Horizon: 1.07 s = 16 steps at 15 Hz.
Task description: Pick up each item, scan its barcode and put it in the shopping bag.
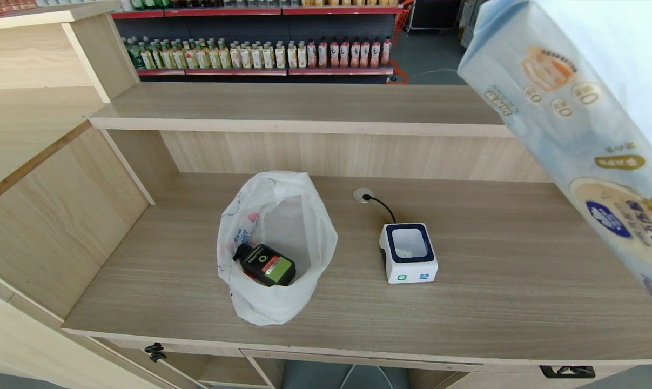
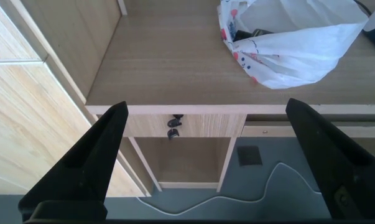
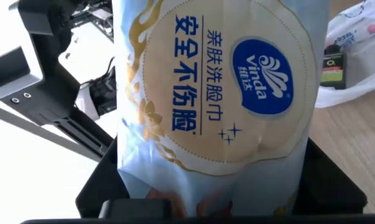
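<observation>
With our left gripper (image 2: 206,112) released off the near-left edge of the counter (image 1: 493,302) and the shopping bag (image 1: 276,248) left of the scanner (image 1: 408,253), our right gripper (image 3: 218,186) clamps the tissue pack (image 1: 590,124) high at right, bulky enough, we fear, to snag the bag's mouth.

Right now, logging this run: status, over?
Right gripper shut on tissue pack, held high. Left gripper open, off counter front edge. Shopping bag holds one bottle; scanner unobstructed.
</observation>
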Tool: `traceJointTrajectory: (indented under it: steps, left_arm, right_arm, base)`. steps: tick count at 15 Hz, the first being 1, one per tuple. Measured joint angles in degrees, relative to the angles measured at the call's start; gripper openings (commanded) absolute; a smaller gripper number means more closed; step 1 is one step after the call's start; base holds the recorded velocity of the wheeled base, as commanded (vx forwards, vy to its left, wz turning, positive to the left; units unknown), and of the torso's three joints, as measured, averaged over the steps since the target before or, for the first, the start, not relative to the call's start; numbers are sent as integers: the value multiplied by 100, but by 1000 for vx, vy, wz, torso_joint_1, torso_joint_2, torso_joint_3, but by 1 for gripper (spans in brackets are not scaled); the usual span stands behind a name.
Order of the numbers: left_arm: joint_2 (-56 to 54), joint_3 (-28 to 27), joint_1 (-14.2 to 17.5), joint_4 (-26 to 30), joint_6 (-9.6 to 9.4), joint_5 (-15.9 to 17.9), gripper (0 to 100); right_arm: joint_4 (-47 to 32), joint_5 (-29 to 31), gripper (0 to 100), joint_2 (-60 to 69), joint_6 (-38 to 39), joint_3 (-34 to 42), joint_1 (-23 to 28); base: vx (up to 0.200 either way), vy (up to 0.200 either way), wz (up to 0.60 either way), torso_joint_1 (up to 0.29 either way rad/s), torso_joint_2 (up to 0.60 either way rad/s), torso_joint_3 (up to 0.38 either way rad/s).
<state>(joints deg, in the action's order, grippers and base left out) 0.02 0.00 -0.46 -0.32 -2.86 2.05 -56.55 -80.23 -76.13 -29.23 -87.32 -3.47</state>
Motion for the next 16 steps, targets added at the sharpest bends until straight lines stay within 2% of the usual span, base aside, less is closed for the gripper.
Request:
traceJointTrajectory:
  steps: [3, 5, 7, 8, 11, 16]
  left_arm:
    - [0, 0, 5, -1, -2, 0, 100]
    - [0, 0, 2, -1, 0, 2, 100]
    - [0, 0, 0, 0, 0, 0, 100]
    - [0, 0, 0, -1, 2, 2, 100]
    - [0, 0, 2, 0, 2, 2, 100]
    - [0, 0, 2, -1, -2, 2, 100]
  right_arm:
    - [9, 293, 0, 151, -95, 144, -333]
    - [33, 750, 0, 332, -681, 469, -611]
    - [22, 1026, 0, 469, -1851, 920, -785]
    - [17, 1185, 0, 522, -2016, 1081, -923]
    - [34, 1298, 0, 610, -2085, 1246, -1162]
    - [41, 1295, 0, 573, -2074, 1040, -1201]
  base:
    - [0, 0, 0, 0, 0, 0]
    - [0, 0, 0, 0, 0, 0]
    - [0, 0, 0, 0, 0, 0]
    - [0, 0, 0, 0, 0, 0]
    - [0, 0, 0, 0, 0, 0]
    - [0, 0, 0, 0, 0, 0]
